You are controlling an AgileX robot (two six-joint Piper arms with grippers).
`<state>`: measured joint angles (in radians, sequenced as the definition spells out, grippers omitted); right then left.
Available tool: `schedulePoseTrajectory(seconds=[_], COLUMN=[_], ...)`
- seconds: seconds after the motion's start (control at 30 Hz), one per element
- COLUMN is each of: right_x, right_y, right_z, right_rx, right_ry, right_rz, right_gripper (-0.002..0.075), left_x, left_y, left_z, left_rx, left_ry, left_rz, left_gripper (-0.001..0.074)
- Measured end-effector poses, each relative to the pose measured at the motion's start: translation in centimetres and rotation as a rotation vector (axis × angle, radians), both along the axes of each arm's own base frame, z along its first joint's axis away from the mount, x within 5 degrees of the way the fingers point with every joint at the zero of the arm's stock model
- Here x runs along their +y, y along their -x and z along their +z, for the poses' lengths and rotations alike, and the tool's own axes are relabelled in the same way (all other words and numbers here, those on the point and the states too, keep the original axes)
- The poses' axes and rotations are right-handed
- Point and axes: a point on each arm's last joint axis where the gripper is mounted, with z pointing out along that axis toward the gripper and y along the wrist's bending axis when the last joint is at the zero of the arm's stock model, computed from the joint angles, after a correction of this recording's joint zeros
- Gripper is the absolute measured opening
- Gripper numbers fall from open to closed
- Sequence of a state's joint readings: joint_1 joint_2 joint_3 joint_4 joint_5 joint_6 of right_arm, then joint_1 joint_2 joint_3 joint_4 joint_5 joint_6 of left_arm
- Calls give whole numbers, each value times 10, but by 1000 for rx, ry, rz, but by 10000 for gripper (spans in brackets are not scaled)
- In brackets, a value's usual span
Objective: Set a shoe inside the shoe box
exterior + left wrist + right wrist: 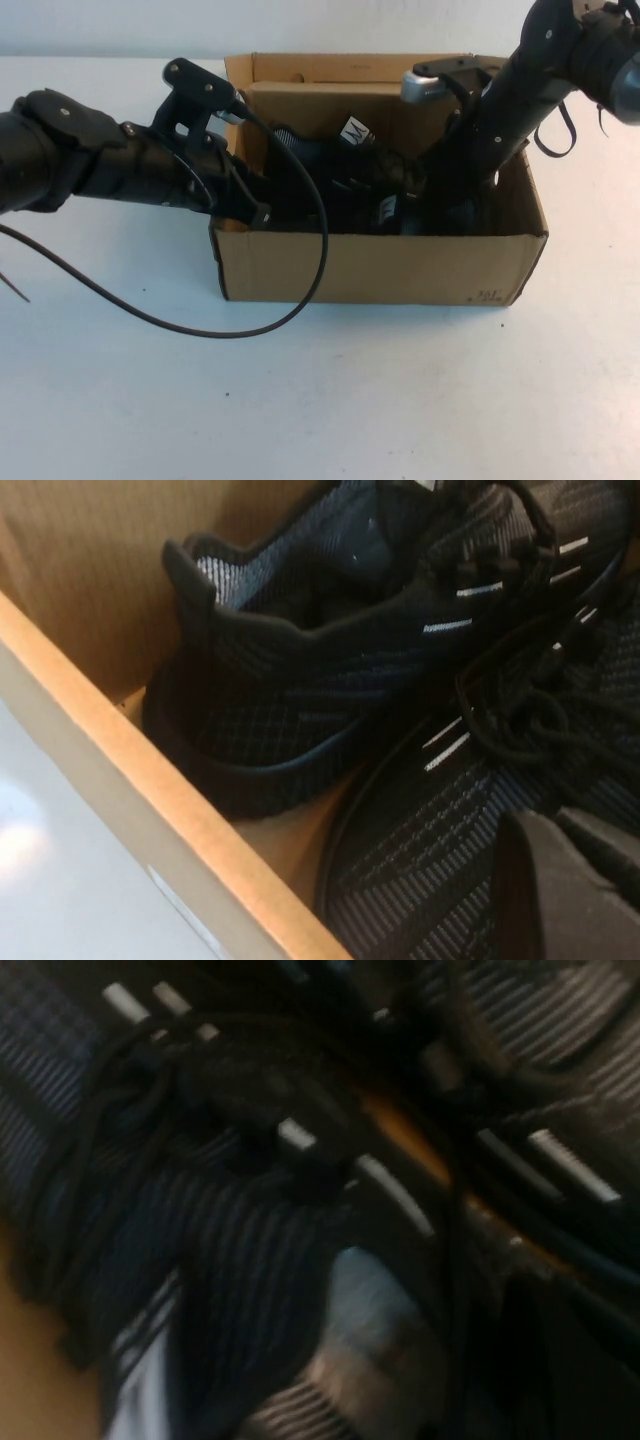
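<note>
Black mesh lace-up sneakers (300, 710) lie inside brown corrugated cardboard shoe box (380, 268) | left gripper (262, 212) reaches over its left wall, fingers closed, empty | right gripper (455, 205) plunged inside at right, grip unclear

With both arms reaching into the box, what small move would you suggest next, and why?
Probably lift the right gripper straight up out of the box. Both shoes already lie inside, side by side, so the placing looks done. The left gripper sits at the box's left wall and should probably wait, since the arms are close together. The left gripper holds no shoe; whether the right gripper holds one cannot be told.
</note>
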<state>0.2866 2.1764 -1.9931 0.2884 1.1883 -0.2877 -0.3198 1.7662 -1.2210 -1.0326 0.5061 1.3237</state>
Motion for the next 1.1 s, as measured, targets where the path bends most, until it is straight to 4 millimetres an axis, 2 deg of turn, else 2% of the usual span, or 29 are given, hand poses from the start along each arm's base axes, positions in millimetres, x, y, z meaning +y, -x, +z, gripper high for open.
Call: schedulePoseTrajectory(seconds=[0.1,0.2,0.4,0.6,0.73,0.87,1.0,1.1], right_x=[-1,-3,-8,-16,-24,-35,-47,-57], right_y=[-5,-6,10,36,62,95,129,161], right_z=[3,20,78,134,170,197,209,217], right_rx=[-53,-136,-290,-428,-521,-605,-665,-712], right_ry=[-4,-28,-76,-125,-157,-187,-208,-224], right_rz=[-47,-77,-91,-100,-109,-124,-146,-160], right_gripper=[-16,-16,-16,-16,-16,-16,-16,-16], left_x=[0,2,8,20,33,40,41,43], left_y=[1,6,34,67,85,101,120,140], left_z=[3,18,64,96,106,115,126,135], left_rx=[-10,-49,-155,-174,-133,-77,-71,-90], left_ry=[0,10,-11,-90,-188,-191,-116,-40], left_rz=[-3,-5,-98,-154,-132,-95,-103,-118], left_gripper=[-1,-1,-1,-1,-1,-1,-4,-4])
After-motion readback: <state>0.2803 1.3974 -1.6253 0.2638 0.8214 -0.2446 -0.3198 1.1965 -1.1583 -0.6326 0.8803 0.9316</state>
